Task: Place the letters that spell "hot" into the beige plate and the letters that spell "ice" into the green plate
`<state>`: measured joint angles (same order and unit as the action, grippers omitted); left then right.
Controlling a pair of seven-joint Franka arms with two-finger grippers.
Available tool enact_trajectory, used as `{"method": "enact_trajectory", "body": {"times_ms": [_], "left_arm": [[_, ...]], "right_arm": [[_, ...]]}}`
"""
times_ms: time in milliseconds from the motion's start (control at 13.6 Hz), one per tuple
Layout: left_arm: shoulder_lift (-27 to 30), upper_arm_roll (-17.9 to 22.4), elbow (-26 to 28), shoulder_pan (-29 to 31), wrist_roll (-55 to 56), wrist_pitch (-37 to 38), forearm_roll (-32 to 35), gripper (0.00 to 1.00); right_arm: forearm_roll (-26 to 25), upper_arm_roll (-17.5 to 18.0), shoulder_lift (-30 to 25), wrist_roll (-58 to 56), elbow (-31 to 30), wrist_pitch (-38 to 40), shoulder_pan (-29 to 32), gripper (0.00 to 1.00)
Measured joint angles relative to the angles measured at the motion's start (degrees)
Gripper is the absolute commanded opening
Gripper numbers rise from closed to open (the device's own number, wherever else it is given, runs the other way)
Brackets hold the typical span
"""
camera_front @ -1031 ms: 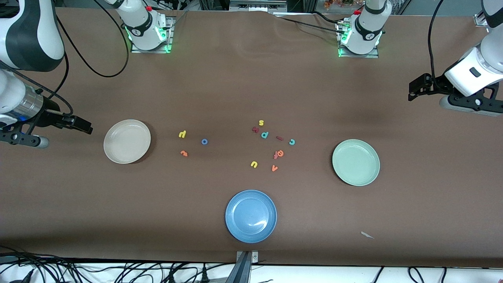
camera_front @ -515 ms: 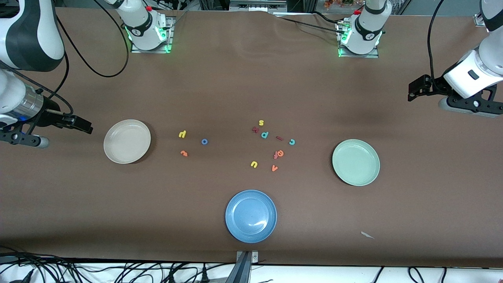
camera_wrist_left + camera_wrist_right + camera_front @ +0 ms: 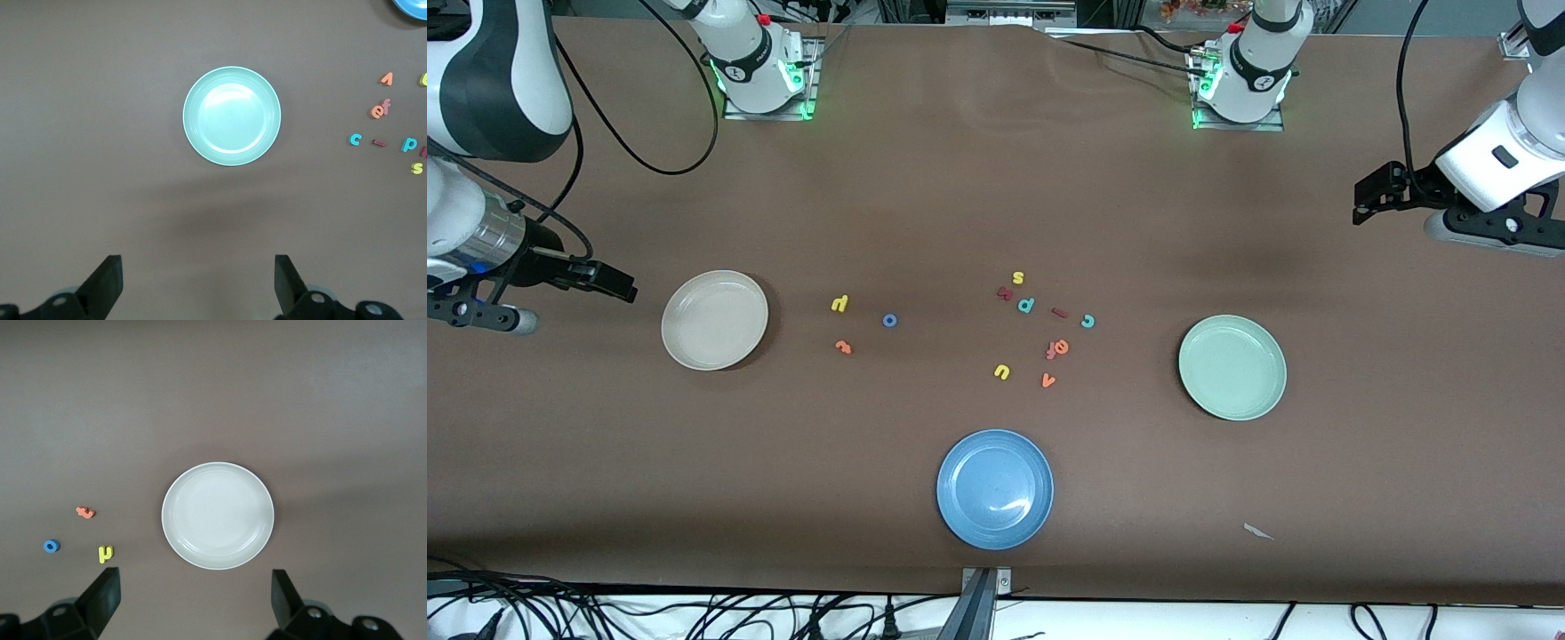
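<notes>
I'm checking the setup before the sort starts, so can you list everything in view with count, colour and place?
beige plate: 1, cream, toward the right arm's end, bare.
green plate: 1, mint, toward the left arm's end, bare.
blue plate: 1, blue, nearest the front camera.
h, o, t: 3, yellow, blue, orange, beside the beige plate.
i, c, e: 3, dark red, teal, orange, in the middle cluster.
other letters: about 6, mixed, same cluster.
left gripper: 1, black, open, above the table.
right gripper: 1, black, open, above the table.

front view: high, across the bench (image 3: 996, 178), facing the arm bases, whole top visible. left wrist view: straight down from well above the green plate (image 3: 232, 115), shared with front. right wrist view: likewise over the beige plate (image 3: 218, 515).
</notes>
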<state>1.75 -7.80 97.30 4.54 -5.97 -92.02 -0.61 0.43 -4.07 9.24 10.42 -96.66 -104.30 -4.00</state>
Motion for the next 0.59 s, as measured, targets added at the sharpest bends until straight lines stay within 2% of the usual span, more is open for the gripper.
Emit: {"method": "enact_trajectory", "body": {"times_ms": [589], "left_arm": [[0.2, -0.4, 0.0, -0.16, 0.0, 0.0, 0.0, 1.0]], "right_arm": [[0.0, 0.0, 0.0, 0.01, 0.0, 0.05, 0.0, 1.0]]}}
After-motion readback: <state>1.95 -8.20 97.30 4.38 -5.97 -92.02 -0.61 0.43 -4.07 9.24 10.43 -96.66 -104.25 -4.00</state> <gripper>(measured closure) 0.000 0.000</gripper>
